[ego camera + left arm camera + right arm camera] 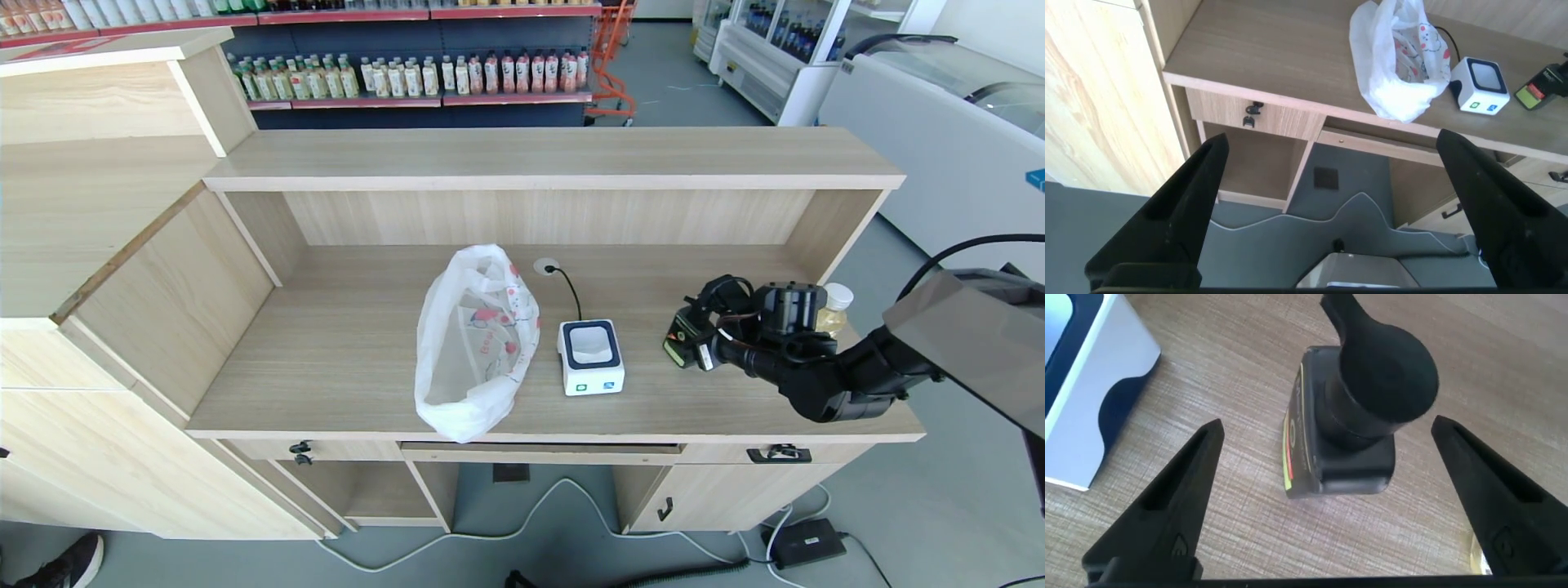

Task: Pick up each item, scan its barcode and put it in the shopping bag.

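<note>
Noted matte black shell on right arm, rounded joint housings, black cables looped at wrist. On left gripper and right gripper: black wedge-shaped fingers, smooth, tapering.

A light wood-grain counter has a raised back ledge and side walls. A white plastic bag slumps left of the middle, its lower end reaching the front edge. Just to its right sits a small white scanner with its window facing up. A black cable runs from behind the scanner to a round grommet at the back. Farther right stands a black container with a green and red label. Beyond it, near the right wall, is a white-capped bottle of yellowish liquid.
</note>
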Controlling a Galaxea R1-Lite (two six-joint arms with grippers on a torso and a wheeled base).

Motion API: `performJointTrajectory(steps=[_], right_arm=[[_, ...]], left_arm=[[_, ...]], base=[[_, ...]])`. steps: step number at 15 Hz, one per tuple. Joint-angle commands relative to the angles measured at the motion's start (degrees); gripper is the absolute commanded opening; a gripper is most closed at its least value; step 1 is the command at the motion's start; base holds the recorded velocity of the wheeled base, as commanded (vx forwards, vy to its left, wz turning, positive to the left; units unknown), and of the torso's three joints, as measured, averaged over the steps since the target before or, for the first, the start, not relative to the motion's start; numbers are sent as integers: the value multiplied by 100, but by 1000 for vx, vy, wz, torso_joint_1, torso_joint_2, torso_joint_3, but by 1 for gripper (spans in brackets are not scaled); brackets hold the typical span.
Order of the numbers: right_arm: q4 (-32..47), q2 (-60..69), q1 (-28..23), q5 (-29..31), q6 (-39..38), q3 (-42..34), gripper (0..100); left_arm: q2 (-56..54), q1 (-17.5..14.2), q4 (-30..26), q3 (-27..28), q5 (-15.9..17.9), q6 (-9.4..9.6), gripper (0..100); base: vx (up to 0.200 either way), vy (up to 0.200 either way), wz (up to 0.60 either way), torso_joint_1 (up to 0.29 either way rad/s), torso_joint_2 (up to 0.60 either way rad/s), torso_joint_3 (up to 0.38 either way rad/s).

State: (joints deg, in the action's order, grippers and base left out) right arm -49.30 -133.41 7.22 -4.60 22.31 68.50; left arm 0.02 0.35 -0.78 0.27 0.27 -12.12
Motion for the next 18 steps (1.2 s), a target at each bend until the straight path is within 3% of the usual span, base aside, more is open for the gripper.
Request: performJointTrajectory(steps=[1, 12, 13, 18], right_arm=[[17, -203, 34, -129, 2, 225, 100], [8, -1046, 184, -393, 2, 1104, 100], [8, -1073, 219, -402, 2, 1192, 0], [-18, -1038, 228, -358, 28, 1210, 0]], left_arm=[[-2, 0, -1, 0, 0, -1, 100], [-2, 0, -1, 0, 0, -1, 100], [-2, 0, -1, 0, 0, -1, 100], [-2, 0, -1, 0, 0, -1, 100]], base=[[0, 0, 0, 0, 0, 0], [0, 0, 0, 0, 0, 0], [0, 0, 0, 0, 0, 0], [0, 0, 0, 0, 0, 0]])
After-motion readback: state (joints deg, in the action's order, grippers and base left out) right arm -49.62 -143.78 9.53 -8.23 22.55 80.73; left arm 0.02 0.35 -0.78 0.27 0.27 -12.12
